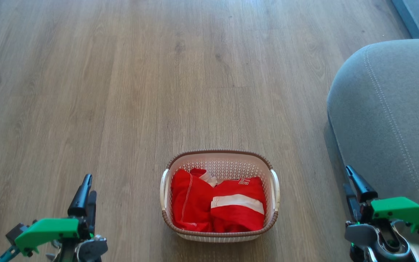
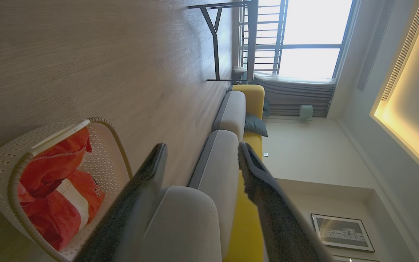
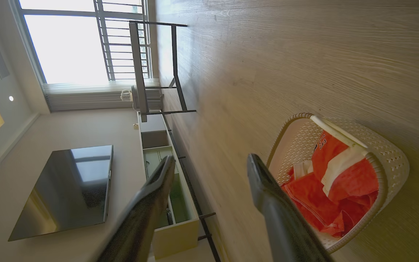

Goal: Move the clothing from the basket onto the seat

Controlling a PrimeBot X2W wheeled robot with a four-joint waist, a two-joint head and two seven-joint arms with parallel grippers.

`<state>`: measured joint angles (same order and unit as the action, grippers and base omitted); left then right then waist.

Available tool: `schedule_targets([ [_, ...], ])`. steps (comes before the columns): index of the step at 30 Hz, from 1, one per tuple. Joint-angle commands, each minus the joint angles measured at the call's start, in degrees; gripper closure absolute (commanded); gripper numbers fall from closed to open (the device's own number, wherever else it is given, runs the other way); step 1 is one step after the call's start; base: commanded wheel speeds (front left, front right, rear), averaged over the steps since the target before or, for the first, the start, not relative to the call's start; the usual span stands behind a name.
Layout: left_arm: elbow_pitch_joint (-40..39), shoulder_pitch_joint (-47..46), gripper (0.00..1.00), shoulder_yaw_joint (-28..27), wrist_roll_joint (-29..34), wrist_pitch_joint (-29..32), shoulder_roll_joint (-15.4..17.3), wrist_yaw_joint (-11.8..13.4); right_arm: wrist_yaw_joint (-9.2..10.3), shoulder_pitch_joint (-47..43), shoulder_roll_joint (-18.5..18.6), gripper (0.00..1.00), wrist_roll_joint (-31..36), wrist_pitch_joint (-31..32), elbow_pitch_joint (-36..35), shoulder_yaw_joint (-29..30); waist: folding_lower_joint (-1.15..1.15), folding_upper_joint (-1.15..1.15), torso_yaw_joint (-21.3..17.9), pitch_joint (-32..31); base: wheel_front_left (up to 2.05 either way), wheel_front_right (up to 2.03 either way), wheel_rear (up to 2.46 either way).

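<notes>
Head view: red clothing (image 1: 216, 203) heaped inside cream basket (image 1: 218, 152) on wood floor (image 1: 122, 91); grey seat (image 1: 387, 109) well apart at right. Left gripper (image 1: 88, 185) and right gripper (image 1: 347, 178) both spread wide, empty, flanking basket. Risks: shallow pinch lets soft fabric slip; garments snag, one drags out; gripper catches perforated wall, light basket tips; drop on rounded seat corner slides off.

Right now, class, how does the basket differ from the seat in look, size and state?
Material: the basket is cream perforated plastic with a brown rim; the seat is grey stitched fabric. Size: the basket looks far smaller than the seat. State: the basket holds the red clothing; no clothing lies on the seat's visible part. Both have rounded corners.
</notes>
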<state>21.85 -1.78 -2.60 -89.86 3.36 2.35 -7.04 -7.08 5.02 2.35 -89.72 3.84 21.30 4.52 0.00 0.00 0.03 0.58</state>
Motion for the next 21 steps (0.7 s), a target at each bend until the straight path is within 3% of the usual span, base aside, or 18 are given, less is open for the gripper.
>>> schedule_targets([
  [1,-1.32,-3.42,0.00,-0.18,0.94,-0.62,1.02,-0.08,-0.07,3.40,1.30,0.00,0.60,-0.80,-1.75,-0.58,0.00,0.00,0.00,0.03,0.00,0.00,0.00],
  [21,-0.42,-7.17,0.00,0.71,14.20,-4.23,1.96,-0.15,-0.14,8.30,3.47,0.00,12.36,-4.83,-0.34,-5.59,0.00,0.00,0.09,0.71,0.00,0.00,0.00],
])
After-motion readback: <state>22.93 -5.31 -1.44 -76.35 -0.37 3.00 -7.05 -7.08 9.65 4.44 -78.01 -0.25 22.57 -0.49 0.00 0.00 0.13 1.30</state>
